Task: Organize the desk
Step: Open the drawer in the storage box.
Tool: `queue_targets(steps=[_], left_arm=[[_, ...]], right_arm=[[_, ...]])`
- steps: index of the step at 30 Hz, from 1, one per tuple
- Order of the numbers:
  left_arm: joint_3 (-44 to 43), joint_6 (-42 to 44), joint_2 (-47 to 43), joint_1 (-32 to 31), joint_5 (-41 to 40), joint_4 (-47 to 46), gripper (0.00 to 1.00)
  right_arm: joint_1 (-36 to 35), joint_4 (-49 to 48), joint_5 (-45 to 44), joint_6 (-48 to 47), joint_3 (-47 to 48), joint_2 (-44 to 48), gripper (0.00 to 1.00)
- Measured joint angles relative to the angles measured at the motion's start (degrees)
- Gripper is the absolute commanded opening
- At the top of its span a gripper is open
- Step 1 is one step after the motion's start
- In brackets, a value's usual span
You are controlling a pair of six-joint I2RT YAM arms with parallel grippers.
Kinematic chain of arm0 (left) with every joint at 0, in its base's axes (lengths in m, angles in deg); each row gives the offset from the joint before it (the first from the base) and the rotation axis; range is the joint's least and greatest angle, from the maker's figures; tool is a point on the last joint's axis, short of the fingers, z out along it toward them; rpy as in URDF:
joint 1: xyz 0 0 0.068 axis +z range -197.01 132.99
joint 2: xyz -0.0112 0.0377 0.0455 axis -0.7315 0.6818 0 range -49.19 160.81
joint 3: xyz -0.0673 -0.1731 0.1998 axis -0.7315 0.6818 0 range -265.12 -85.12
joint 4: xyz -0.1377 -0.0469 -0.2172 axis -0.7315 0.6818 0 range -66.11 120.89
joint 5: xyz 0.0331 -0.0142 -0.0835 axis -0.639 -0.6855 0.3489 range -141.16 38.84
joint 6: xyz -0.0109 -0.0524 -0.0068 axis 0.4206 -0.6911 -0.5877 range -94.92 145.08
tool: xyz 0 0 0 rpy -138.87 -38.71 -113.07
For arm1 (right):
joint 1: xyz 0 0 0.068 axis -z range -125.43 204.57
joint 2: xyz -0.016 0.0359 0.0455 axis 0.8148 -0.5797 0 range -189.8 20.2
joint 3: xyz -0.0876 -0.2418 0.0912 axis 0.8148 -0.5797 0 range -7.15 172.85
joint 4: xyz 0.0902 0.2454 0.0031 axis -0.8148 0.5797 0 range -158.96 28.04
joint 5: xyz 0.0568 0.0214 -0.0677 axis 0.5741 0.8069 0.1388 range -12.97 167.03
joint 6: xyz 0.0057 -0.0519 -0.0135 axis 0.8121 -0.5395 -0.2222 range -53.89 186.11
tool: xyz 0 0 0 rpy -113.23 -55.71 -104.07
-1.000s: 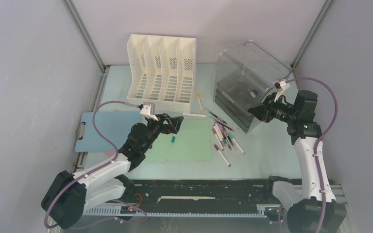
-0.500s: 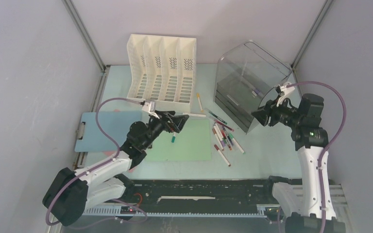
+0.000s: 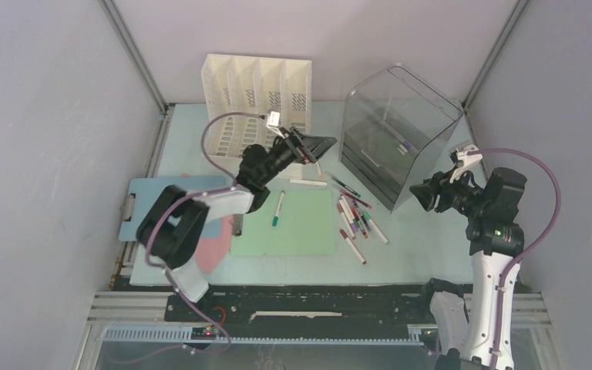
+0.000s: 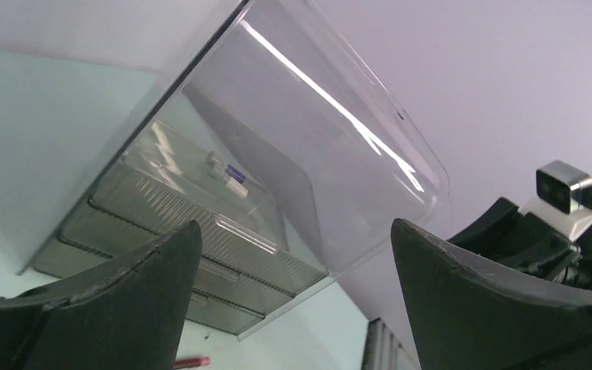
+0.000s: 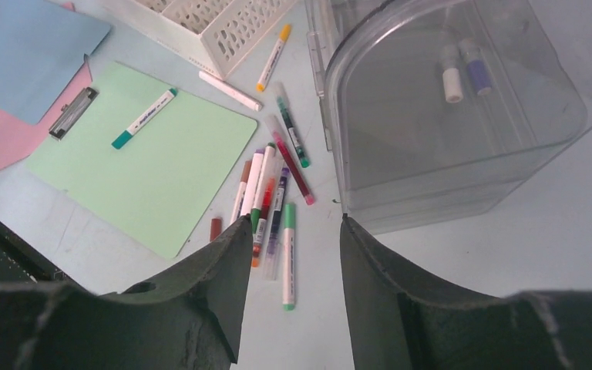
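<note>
The desk (image 3: 416, 239) is a pale mint tabletop. A teal-capped marker (image 3: 277, 208) lies on a green clipboard (image 3: 293, 227). Several loose markers (image 3: 358, 220) lie in a cluster to its right, and show in the right wrist view (image 5: 270, 200). My left gripper (image 3: 320, 145) is open and empty, raised between the white file organizer (image 3: 258, 92) and the clear drawer bin (image 3: 397, 131), facing the bin (image 4: 277, 154). My right gripper (image 3: 420, 193) is open and empty, raised right of the marker cluster, beside the bin's front corner (image 5: 447, 108).
A blue clipboard (image 3: 166, 204) and a pink sheet (image 3: 214, 247) lie at the left. A yellow-capped marker (image 3: 316, 158) and a white marker (image 3: 308, 182) lie in front of the organizer. Two markers (image 5: 453, 73) lie inside the bin. Grey walls enclose the desk.
My left arm has swung up and away from me, slightly to the right, from above the green clipboard to beside the organizer. My right gripper has drawn back from the bin, nearer and to the right.
</note>
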Motion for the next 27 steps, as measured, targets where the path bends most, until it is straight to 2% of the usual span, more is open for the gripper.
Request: queue_targets(steps=[3,6,13,18,21,25,27], left_arm=[[-4.9,-6.0,8.9,-0.1,1.6,-4.0,1.00],[-5.1,-7.9,13.0,-0.6,0.0,-4.5,1.00],[-6.8,-5.5,13.6,-5.3,-12.0,6.0,1.00],[-8.8,-4.6,14.2,-8.1,-17.7,10.7,1.00],[-9.4,-4.7,15.8,-9.1,-19.1,11.0,0.92],[-10.2,-5.2,19.0,-9.7,-18.8,10.7,0.71],[-10.4,-5.7,20.6,-9.9,-18.4,10.6,0.69]], right_arm=[[0.0,0.0,-0.2,-0.6,-1.0,0.0,0.52],[0.0,0.0,-0.4,-1.0,-1.1,-0.4,0.52],[-1.0,0.0,-0.8,-1.6,-1.1,-3.4,0.52],[-1.0,0.4,-1.1,-1.9,-1.1,-5.4,0.52],[-0.7,0.5,-1.1,-1.9,-1.1,-5.4,0.52],[0.0,0.5,-1.1,-1.9,-1.1,-5.4,0.52],[0.2,0.5,-1.1,-1.9,-1.1,-5.4,0.52]])
